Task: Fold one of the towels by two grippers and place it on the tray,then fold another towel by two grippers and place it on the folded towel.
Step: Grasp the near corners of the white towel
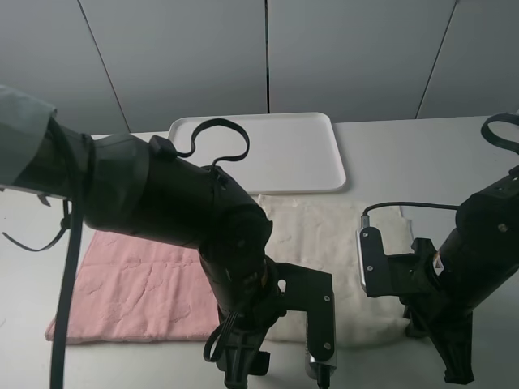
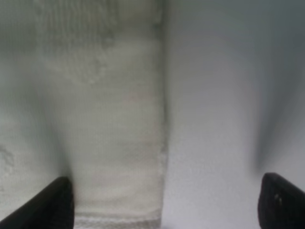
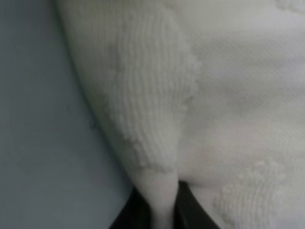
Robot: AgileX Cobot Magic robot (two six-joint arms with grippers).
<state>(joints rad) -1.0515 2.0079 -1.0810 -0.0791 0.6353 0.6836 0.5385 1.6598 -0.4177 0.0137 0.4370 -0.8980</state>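
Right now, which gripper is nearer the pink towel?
Left. The left gripper stands open at the near edge of the cream towel, next to the pink towel. The right gripper pinches the cream towel at its opposite end, farther off.

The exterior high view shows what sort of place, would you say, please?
Probably a robotics test bench: black left arm and right arm over a plain white table, grey wall panels behind, with cream towel, pink towel and tray laid out.
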